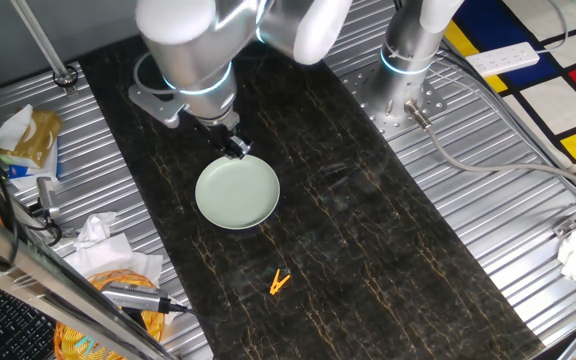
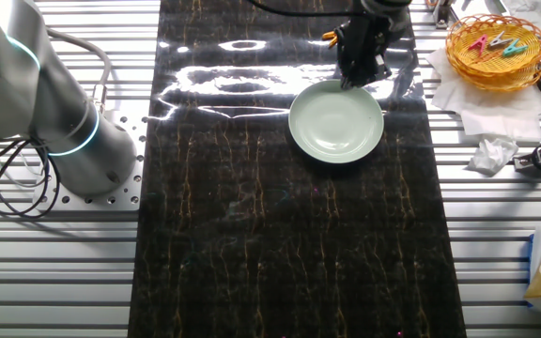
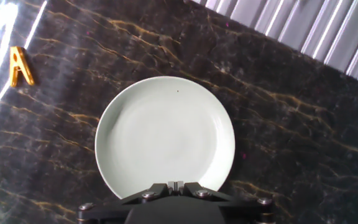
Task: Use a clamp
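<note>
claw (image 1: 238, 150) above plate (image 1: 213, 205), dark marbled mat (image 1: 368, 230)

The hand (image 1: 236, 147) hangs over the near rim of the pale green plate (image 1: 237, 194), which sits directly below and ahead of it on the dark bench (image 1: 388, 250). Beyond the plate, the orange clamp (image 1: 280, 283) lies alone, well apart from it, with open mat on every side. Off the mat's edge, on the side away from the arm's base, a yellow basket (image 2: 496, 47), crumpled tissues (image 2: 491, 155) and a tool (image 1: 133, 296) crowd the ribbed metal.
</note>
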Controlling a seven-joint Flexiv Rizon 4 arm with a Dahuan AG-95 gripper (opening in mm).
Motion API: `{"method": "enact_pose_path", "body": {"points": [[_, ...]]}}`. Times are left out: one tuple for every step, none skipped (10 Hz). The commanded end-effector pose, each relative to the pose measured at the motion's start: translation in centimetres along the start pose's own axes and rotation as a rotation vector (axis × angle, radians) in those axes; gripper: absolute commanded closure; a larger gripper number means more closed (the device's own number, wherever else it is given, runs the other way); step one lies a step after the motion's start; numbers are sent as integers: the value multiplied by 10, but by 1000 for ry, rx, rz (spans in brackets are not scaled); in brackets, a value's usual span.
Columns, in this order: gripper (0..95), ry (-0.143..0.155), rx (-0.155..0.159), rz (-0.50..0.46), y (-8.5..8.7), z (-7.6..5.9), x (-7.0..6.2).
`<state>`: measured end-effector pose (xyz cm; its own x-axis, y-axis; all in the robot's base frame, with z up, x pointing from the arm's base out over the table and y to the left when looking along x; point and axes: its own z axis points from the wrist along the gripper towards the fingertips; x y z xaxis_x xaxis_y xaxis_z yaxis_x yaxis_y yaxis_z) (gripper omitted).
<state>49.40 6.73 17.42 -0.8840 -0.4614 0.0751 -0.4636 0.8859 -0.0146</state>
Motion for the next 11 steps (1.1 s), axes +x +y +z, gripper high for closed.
{"method": "enact_pose_path", "body": {"points": [[950, -121, -4, -60, 0, 0, 0], [950, -122, -3, -66, 0, 0, 0], [950, -124, -1, -73, 0, 0, 0], [950, -149, 0, -88, 0, 0, 0], [950, -187, -12, -105, 0, 0, 0], [950, -208, -26, -114, 0, 0, 0], [950, -210, -27, -114, 0, 0, 0], [950, -222, -29, -112, 7, 4, -2], [950, -227, -31, -110, 11, 6, -3], [950, -229, -32, -104, 21, 8, -6], [950, -229, -32, -100, 30, 9, -10]]}}
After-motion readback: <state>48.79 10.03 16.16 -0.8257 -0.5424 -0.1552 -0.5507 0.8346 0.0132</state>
